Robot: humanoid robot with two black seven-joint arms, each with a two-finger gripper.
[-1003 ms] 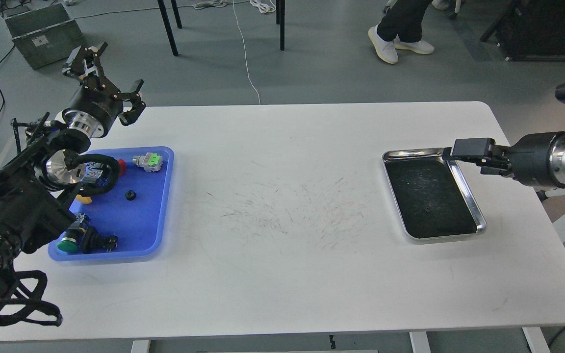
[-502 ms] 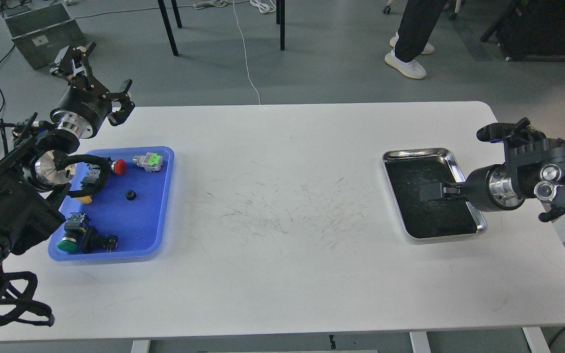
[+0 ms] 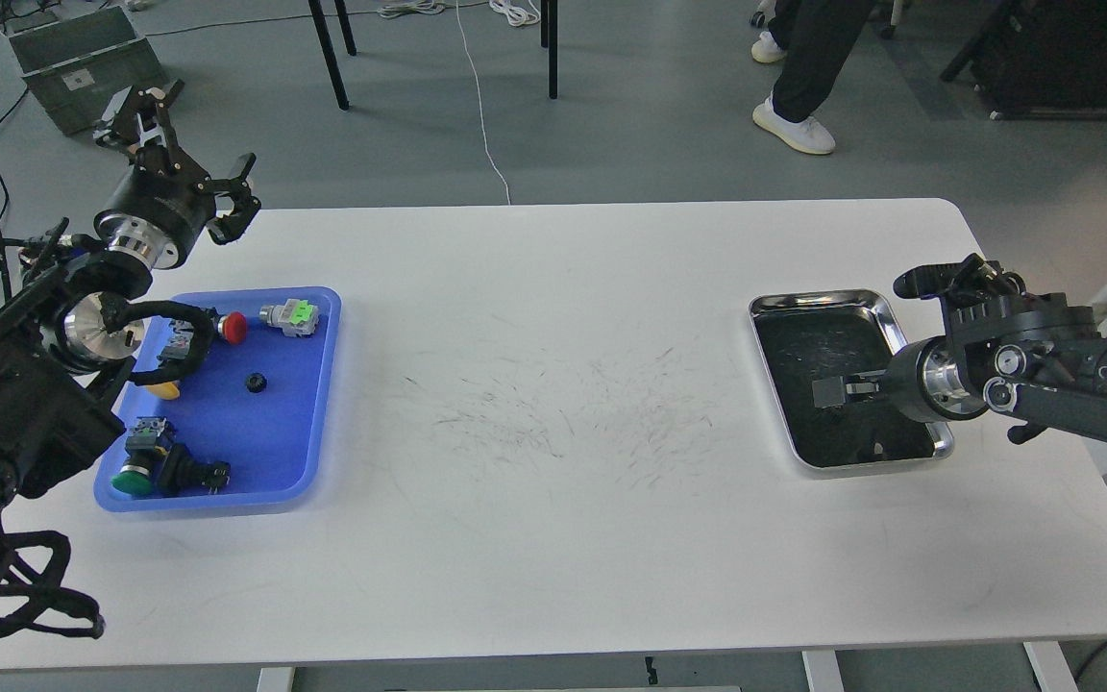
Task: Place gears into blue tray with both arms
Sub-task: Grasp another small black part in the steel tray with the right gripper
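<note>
Gear [image 3: 255,383] placement: one small black toothed disc lies near the middle of the blue tray [image 3: 318,404], which sits at the table's [image 3: 553,557] left edge among red-, green- and yellow-capped push-button switches. You will find any remaining gears hard to spot; none can be made out against the dark floor of the steel tray [image 3: 899,332] near the table's right edge. The right gripper [image 3: 827,391] reaches over that dark floor; its fingers read too small and dark to say how far apart they are or whether they hold anything. The left gripper [image 3: 179,135] is raised beyond the table's far left corner, fingers spread, holding nothing. Expect a gear to be light, rigid and prone to slipping; pinch it across its toothed rim. No label or writing is legible.
</note>
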